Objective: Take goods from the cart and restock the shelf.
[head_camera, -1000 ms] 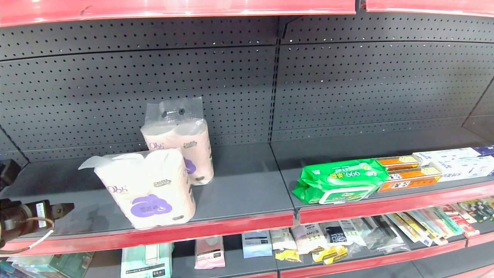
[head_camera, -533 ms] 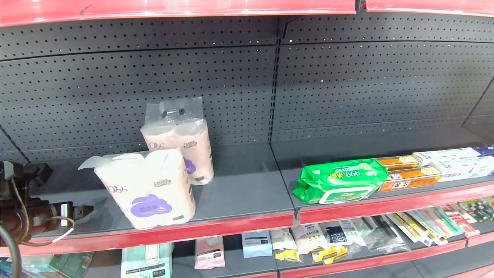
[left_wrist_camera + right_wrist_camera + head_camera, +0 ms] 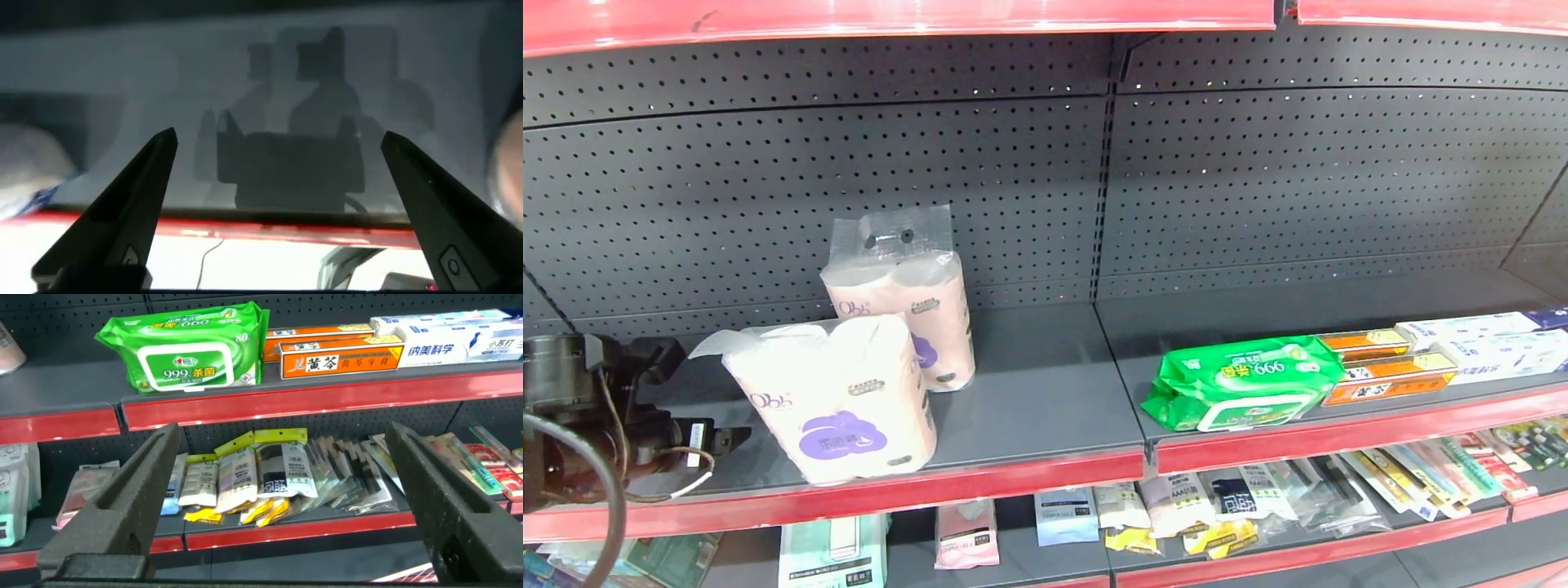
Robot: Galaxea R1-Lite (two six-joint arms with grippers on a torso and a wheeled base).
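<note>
The left gripper [image 3: 698,396] hangs at the left end of the shelf [image 3: 1029,392], wide open and empty, just beside the front toilet roll pack [image 3: 837,400]. The right gripper [image 3: 283,429] is wide open too, holding nothing, facing the green wipes pack [image 3: 184,347].

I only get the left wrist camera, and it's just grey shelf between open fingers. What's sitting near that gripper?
Observer: A pack of toilet rolls stands to the right of the left gripper, at the shelf's red front edge.
Operator: Anything behind it?
Observer: A second pack stands upright, nearer the back wall.
Operator: And the right gripper?
Observer: Open, holding nothing.
</note>
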